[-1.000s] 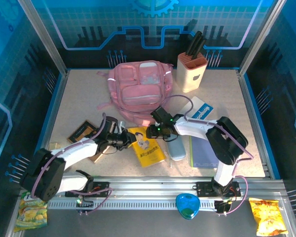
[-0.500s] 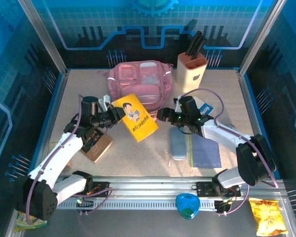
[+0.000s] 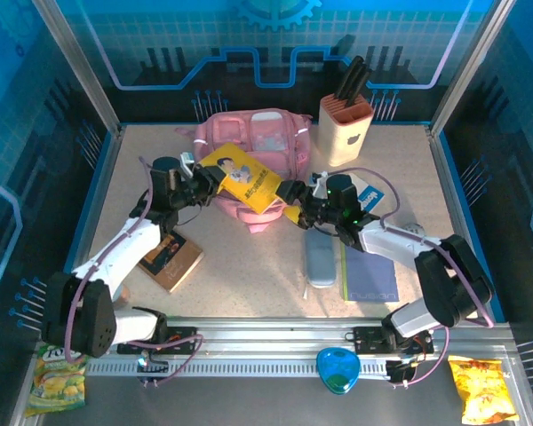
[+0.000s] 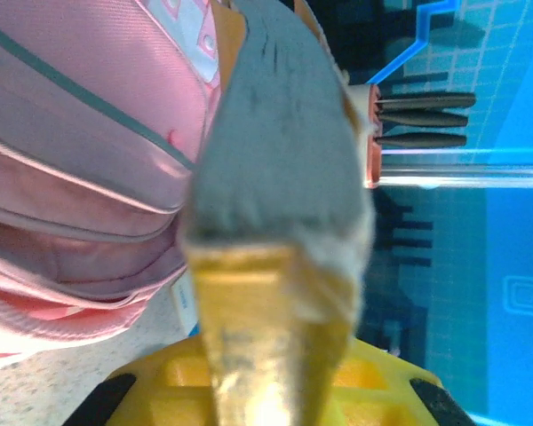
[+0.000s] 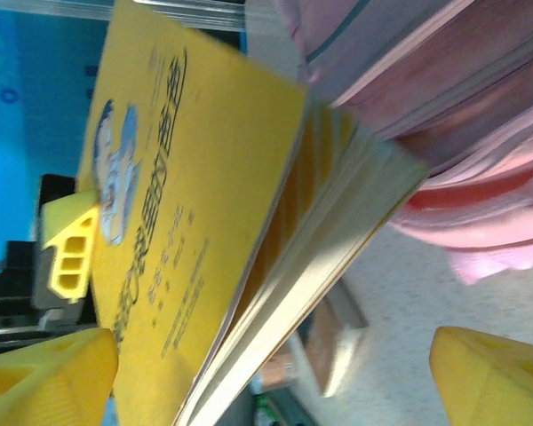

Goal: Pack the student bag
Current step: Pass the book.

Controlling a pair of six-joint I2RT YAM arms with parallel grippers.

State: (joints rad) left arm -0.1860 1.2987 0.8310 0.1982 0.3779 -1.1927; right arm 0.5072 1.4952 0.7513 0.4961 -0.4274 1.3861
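Left fingers (image 3: pixel 201 185) pinch the yellow book (image 3: pixel 244 177) by 1 edge, off the surface (image 3: pixel 249 266). Right fingers (image 3: pixel 290 200) spread wide at its other end. Just beyond both we note the pink student bag (image 3: pixel 271 142), book overlapping its front.

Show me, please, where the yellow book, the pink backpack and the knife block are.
yellow book (image 3: pixel 242 179): top external view, middle of its cover.
pink backpack (image 3: pixel 272 140): top external view, its upper front pocket.
knife block (image 3: pixel 345 133): top external view, its beige front face.
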